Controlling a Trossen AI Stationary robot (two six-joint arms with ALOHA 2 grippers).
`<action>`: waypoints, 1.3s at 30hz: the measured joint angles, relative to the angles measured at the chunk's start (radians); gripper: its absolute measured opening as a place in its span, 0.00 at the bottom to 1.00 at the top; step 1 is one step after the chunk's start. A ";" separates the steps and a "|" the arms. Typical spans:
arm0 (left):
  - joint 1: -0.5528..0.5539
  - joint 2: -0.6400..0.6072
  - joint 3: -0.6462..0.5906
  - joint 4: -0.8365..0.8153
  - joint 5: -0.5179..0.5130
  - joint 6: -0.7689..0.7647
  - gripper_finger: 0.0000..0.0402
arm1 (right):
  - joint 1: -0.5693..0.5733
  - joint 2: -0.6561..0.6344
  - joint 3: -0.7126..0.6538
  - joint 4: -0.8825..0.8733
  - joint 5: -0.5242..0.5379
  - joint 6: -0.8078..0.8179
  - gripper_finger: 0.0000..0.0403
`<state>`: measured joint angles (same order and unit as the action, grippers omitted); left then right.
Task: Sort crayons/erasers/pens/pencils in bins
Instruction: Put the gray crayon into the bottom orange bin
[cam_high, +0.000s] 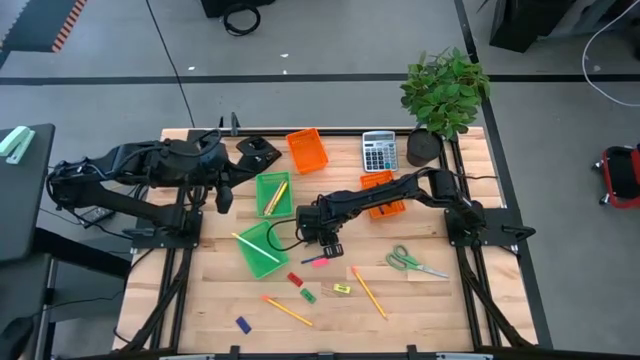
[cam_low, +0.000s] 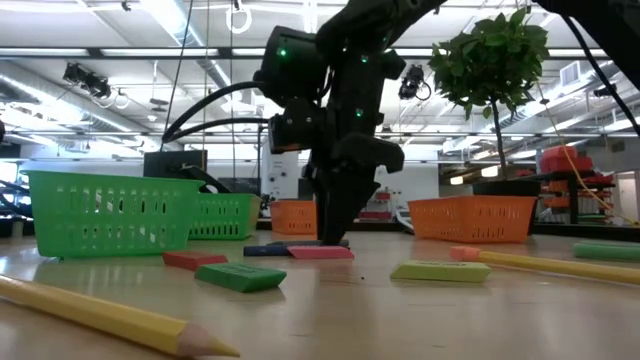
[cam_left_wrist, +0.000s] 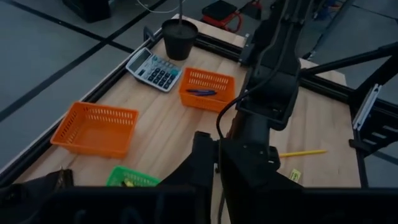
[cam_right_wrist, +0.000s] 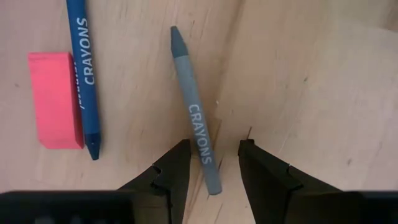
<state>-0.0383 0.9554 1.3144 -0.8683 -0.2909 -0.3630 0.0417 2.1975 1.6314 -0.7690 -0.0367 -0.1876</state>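
Observation:
My right gripper (cam_right_wrist: 214, 165) is open and points down at the table's middle (cam_high: 326, 246). Its fingers stand on either side of one end of a grey crayon (cam_right_wrist: 194, 106) that lies flat on the wood. A dark blue crayon (cam_right_wrist: 84, 68) and a pink eraser (cam_right_wrist: 55, 99) lie flat beside it. Red (cam_high: 295, 279), green (cam_high: 308, 296), yellow (cam_high: 342, 289) and blue (cam_high: 242, 324) erasers and two pencils (cam_high: 288, 310) (cam_high: 370, 293) lie nearer the front edge. My left arm waits at the table's left (cam_high: 222, 192).
Two green bins (cam_high: 272, 193) (cam_high: 260, 250) hold pencils. One orange bin (cam_high: 307, 150) stands at the back, and another (cam_left_wrist: 207, 89), under my right arm, holds a blue crayon. The scissors (cam_high: 415, 263), the calculator (cam_high: 378, 150) and a potted plant (cam_high: 440, 90) are on the right.

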 joint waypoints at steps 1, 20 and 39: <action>0.000 0.000 0.000 -0.001 -0.003 0.000 0.08 | 0.001 0.000 0.000 0.000 0.009 -0.002 0.35; 0.000 0.000 0.000 -0.035 -0.004 0.010 0.07 | 0.048 -0.003 -0.059 0.051 0.041 0.077 0.10; 0.001 0.000 0.000 -0.047 -0.005 0.055 0.05 | 0.034 -0.222 -0.061 -0.118 0.152 0.469 0.08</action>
<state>-0.0376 0.9550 1.3144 -0.9150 -0.2958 -0.3077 0.0756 1.9757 1.5700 -0.8869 0.1152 0.2815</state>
